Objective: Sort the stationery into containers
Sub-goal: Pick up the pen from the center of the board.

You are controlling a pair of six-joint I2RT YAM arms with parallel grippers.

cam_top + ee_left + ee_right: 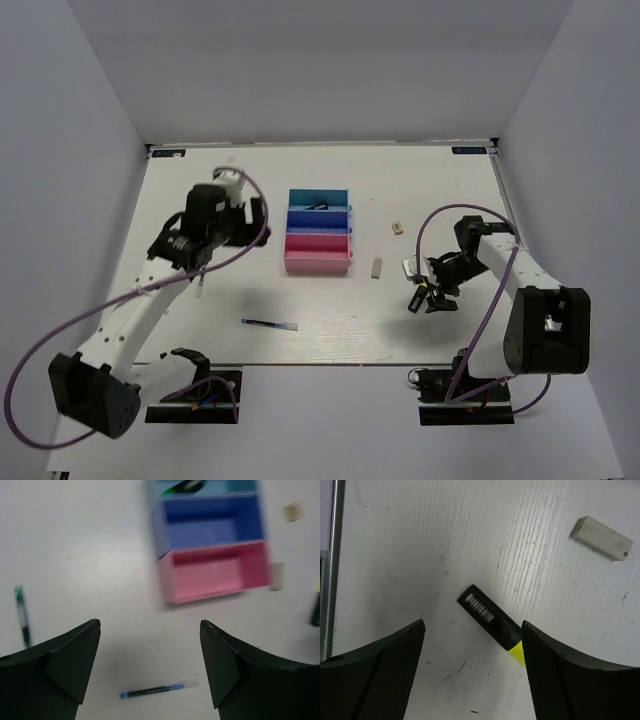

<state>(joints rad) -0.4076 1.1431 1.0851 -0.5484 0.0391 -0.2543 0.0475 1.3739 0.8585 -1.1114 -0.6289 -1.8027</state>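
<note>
The containers (318,232) are joined teal, blue and pink bins at mid table; in the left wrist view the pink bin (215,575) and blue bin (212,522) look empty. A black, green-ended highlighter (185,486) lies in the teal bin. A thin dark blue pen (268,323) lies near the front, also below my left fingers (157,689). My left gripper (252,218) hangs open and empty, high, left of the bins (150,622). My right gripper (428,298) is open low over a black, yellow-ended highlighter (490,616), whose yellow end is beside the right finger.
Two whitish erasers (397,228) (377,267) lie right of the bins; one shows in the right wrist view (601,538). A thin green-and-dark item (21,615) lies far left. A metal rail (337,555) marks the table's edge. White walls enclose three sides.
</note>
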